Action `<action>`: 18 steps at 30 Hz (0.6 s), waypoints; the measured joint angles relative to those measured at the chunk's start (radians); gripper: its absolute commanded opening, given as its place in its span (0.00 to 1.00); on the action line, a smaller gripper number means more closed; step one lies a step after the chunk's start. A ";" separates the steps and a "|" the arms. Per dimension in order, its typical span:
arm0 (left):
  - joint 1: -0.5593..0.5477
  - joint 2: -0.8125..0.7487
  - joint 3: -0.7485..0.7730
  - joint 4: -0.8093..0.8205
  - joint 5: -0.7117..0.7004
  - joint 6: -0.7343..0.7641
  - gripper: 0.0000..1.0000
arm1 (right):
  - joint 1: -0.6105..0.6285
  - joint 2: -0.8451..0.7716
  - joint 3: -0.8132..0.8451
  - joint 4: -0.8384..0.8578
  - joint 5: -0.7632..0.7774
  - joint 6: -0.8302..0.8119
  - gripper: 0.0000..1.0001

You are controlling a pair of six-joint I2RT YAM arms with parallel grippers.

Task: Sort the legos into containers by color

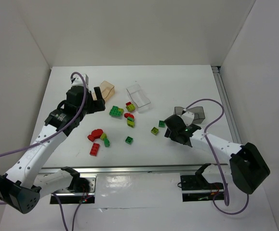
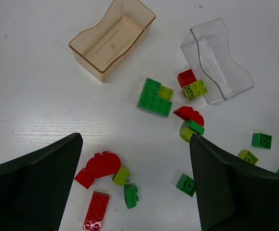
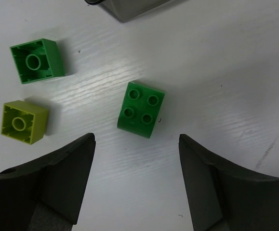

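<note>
Legos lie scattered on the white table (image 1: 72, 86). A red cluster (image 1: 96, 135) with a red flat brick (image 1: 95, 149) lies at the left, and a dark green plate (image 1: 115, 111) in the middle. My left gripper (image 1: 98, 101) is open and empty, hovering beside the orange tub (image 1: 107, 90). Its wrist view shows the orange tub (image 2: 111, 38), the clear tub (image 2: 219, 60) and the red cluster (image 2: 100, 166) between the open fingers (image 2: 43, 183). My right gripper (image 1: 170, 129) is open and empty, just short of a dark green brick (image 3: 141, 115). The grey tub (image 1: 190, 114) stands behind it.
In the right wrist view, an upturned green brick (image 3: 37, 60) and a yellow-green brick (image 3: 23, 121) lie left of the open gripper (image 3: 137, 144). The grey tub's edge (image 3: 129, 7) is at the top. White walls enclose the table, with a rail along its right side (image 1: 226, 106).
</note>
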 measured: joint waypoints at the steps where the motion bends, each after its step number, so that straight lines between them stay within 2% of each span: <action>1: 0.000 0.000 0.000 0.001 0.002 0.001 1.00 | 0.000 0.020 0.001 0.003 0.002 0.001 0.74; 7: 0.000 0.000 0.000 0.000 0.005 0.005 1.00 | -0.003 0.064 0.001 0.023 0.003 0.003 0.70; 9: 0.000 0.000 0.000 0.000 0.005 0.005 1.00 | -0.007 0.064 0.000 0.043 0.002 0.003 0.67; 15: 0.000 0.003 0.000 0.000 0.005 0.005 1.00 | -0.026 0.120 -0.004 0.097 -0.003 -0.006 0.67; 18: 0.000 0.012 0.000 -0.001 0.005 0.005 1.00 | -0.035 0.160 -0.006 0.103 -0.006 -0.013 0.60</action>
